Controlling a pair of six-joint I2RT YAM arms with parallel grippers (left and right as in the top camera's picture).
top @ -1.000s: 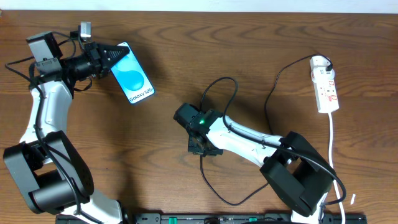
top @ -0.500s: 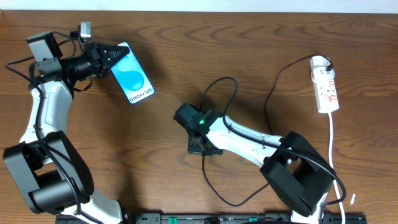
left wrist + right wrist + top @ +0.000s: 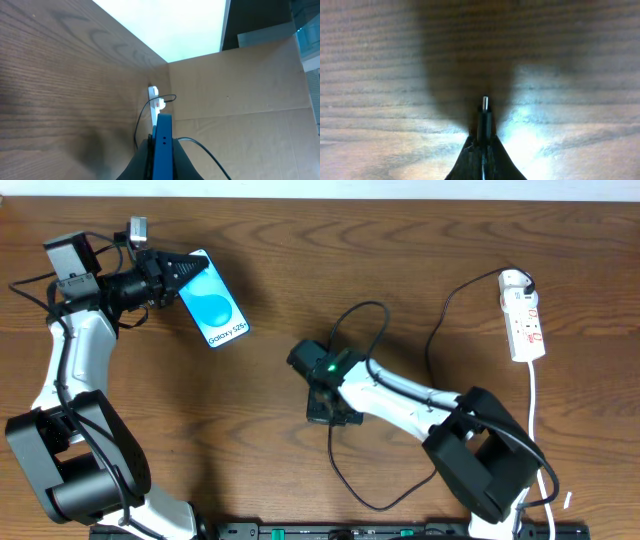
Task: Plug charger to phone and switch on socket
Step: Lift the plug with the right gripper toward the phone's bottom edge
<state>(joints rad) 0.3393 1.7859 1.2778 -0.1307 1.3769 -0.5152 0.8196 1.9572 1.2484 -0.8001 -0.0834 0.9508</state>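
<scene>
Clamped in the left fingers (image 3: 180, 270) at the far left of the table (image 3: 150, 400): the phone (image 3: 213, 302), black-rimmed, bright blue screen facing up, white strip along one end. Pinched tight in the right fingers (image 3: 480, 147) near the table's middle: the charger (image 3: 350, 480), a thin black cable looping over the wood, its small metal plug tip (image 3: 484, 104) poking straight out past the fingertips. Well apart at the right edge: the socket (image 3: 524, 320), narrow, white with red markings, white cord (image 3: 538, 420) trailing down
</scene>
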